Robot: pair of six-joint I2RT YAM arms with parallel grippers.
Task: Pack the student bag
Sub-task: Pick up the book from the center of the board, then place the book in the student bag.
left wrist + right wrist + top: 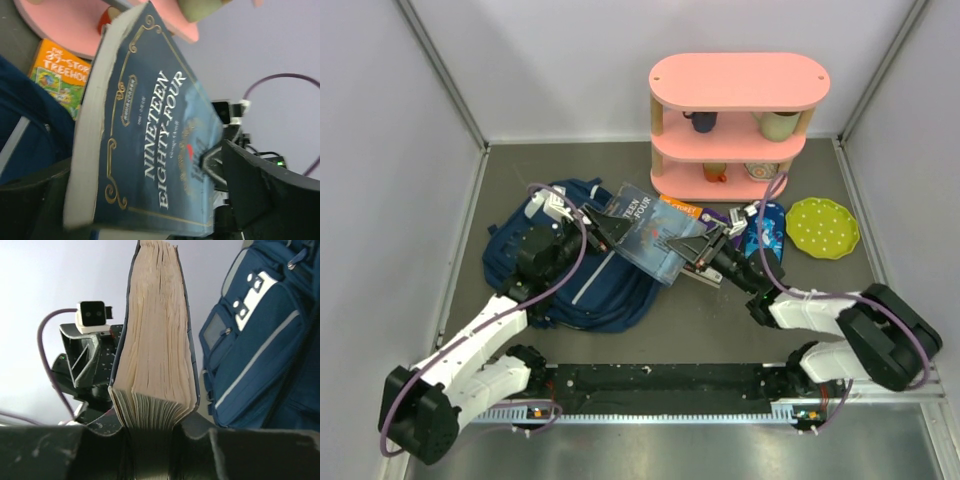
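The student bag [570, 290], a navy backpack with a thin white stripe, lies on the left of the table and also fills the right of the right wrist view [260, 340]. A dark blue book, Nineteen Eighty-Four [645, 235], hangs tilted above the bag's right edge, between both grippers. My right gripper [698, 255] is shut on the book's page edge [157, 340], its jaws pressed on both covers [152, 427]. My left gripper [603, 232] stands open around the book's other end [150, 140], with its fingers [260, 190] spread wide of the covers.
A pink three-tier shelf [740, 80] with mugs stands at the back right. An orange Treehouse book [682, 208] lies in front of it. A blue pencil case [767, 228] and a green dotted plate [822, 227] sit to the right.
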